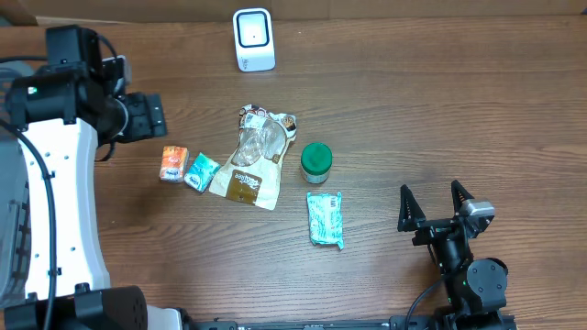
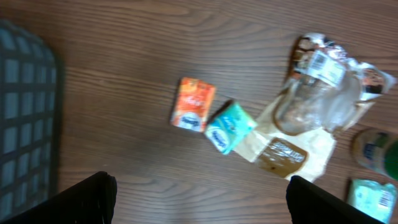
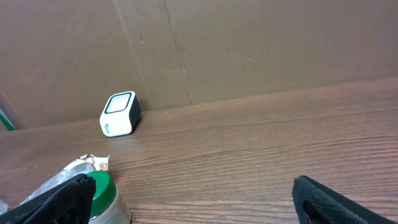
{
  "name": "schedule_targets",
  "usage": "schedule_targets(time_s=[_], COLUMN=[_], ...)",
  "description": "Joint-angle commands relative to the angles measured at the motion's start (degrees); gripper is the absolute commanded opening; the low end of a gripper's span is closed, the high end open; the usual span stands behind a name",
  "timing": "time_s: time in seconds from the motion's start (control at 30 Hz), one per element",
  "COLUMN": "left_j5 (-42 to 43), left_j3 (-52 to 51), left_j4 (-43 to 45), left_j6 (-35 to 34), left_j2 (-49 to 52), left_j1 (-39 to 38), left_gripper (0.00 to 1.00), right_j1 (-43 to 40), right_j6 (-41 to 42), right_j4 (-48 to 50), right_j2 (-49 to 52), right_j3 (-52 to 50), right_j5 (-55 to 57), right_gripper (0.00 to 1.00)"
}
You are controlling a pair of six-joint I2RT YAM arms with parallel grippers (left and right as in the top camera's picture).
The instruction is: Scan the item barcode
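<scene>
Right gripper (image 1: 429, 190): near edge of worktop (image 1: 440, 101), right side; jaws spread wide, nothing held.
Mint-green pouch (image 1: 326, 218): flat, mid-worktop, closest of the items to the near edge.
Green-lidded jar (image 1: 316, 162): upright, just beyond the pouch, near the bag's right side.
Clear bag (image 1: 252, 156): crumpled, flat at centre; brown label at near end, white label at far end, print too blurred to read.
Teal packet (image 1: 201, 171): against the bag's left near corner.
Orange packet (image 1: 173, 163): just beside the teal packet, on its left.
Left gripper (image 2: 199, 190): above the two packets, toward the left edge; fingers far apart, nothing between them.
Scanner (image 1: 253, 39): white, upright, middle of far edge, well apart from all items.
</scene>
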Motion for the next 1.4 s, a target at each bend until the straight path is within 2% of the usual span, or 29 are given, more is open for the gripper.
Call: schedule_targets(time_s=[0.0, 0.13, 0.17, 0.27, 0.63, 0.73, 0.83, 0.9, 1.13, 1.37], left_j5=[-1.4, -1.5, -2.5, -4.9, -8.7, -7.6, 2.5, 5.2, 0.3, 0.2], left_j3=[-1.0, -1.0, -1.0, -1.0, -1.0, -1.0, -1.0, -1.0, -1.0, -1.0], left_j4=[-0.1, 0.1, 0.5, 1.7, 6.5, 7.3, 9.0, 9.6, 10.2, 10.2], left_j6=[3.3, 3.3, 3.1, -0.9, -0.1, 0.9, 8.5, 10.8, 10.8, 10.8], left_j2=[1.7, 2.5, 2.6, 2.6, 2.5, 2.5, 2.6, 2.6, 2.6, 2.6], left_j1=[3.9, 6.9, 8.0, 11.1, 14.9, 14.9, 14.9, 14.9, 14.9, 14.9], left_gripper=[0.92, 0.94, 1.0, 1.0, 1.0, 1.0, 0.99, 1.0, 1.0, 1.0], right_j1=[-0.2, -0.2, -0.2, -0.2, -0.2, -0.2, -0.2, -0.2, -0.2, -0.2], right_j6=[-0.3, -0.3, -0.3, -0.3, -0.3, -0.3, -0.3, -0.3, -0.3, -0.3], right_j4=[0.4, 0.4, 0.4, 0.4, 0.4, 0.4, 0.4, 0.4, 0.4, 0.4], right_j2=[-0.4, -0.4, -0.4, -0.4, -0.4, -0.4, -0.4, -0.4, -0.4, -0.4], right_j3=[-0.6, -0.6, -0.6, -0.6, -0.6, -0.6, -0.6, -0.6, -0.6, -0.6], right_j5=[-0.1, -0.1, -0.1, -0.2, -0.1, -0.1, -0.2, -0.2, -0.2, -0.1], right_gripper=[1.0, 1.0, 1.0, 1.0, 1.0, 1.0, 1.0, 1.0, 1.0, 1.0])
